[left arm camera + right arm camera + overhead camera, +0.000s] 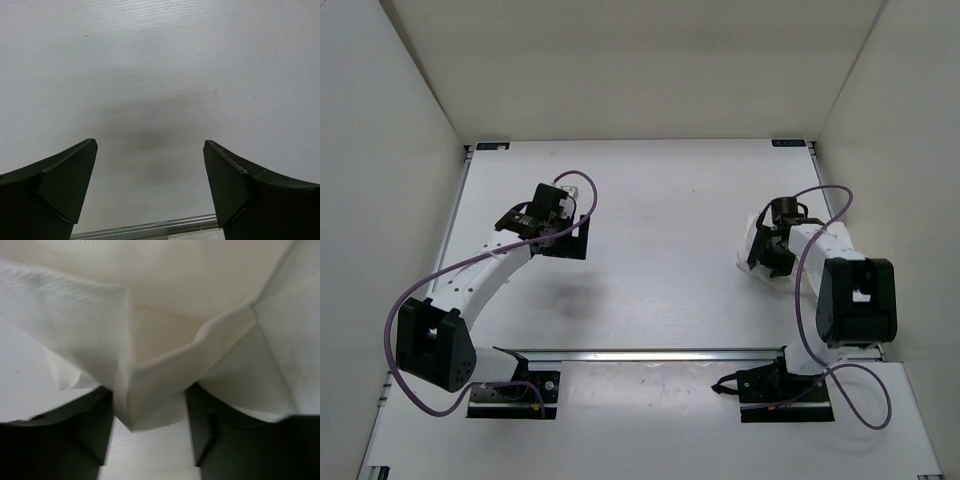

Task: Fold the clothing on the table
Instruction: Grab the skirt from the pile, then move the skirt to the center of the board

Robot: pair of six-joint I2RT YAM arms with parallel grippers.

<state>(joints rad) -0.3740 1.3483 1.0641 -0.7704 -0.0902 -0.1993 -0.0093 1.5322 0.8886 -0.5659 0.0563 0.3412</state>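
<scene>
The clothing (752,243) is white fabric bunched into a small heap at the right of the table (660,220). My right gripper (767,255) sits in that heap. In the right wrist view a thick fold of the clothing (160,365) fills the gap between the two dark fingers and drapes over their tips. My right gripper (150,395) is closing on that fold. My left gripper (568,238) hangs over the left part of the table, far from the fabric. In its own view my left gripper (150,145) is wide open, with only the table (160,75) below it.
A metal rail (650,354) runs along the near edge of the table, and shows as a metal rail (150,229) between the left fingers. White walls (380,150) enclose the table on three sides. Purple cables (820,200) loop off both arms.
</scene>
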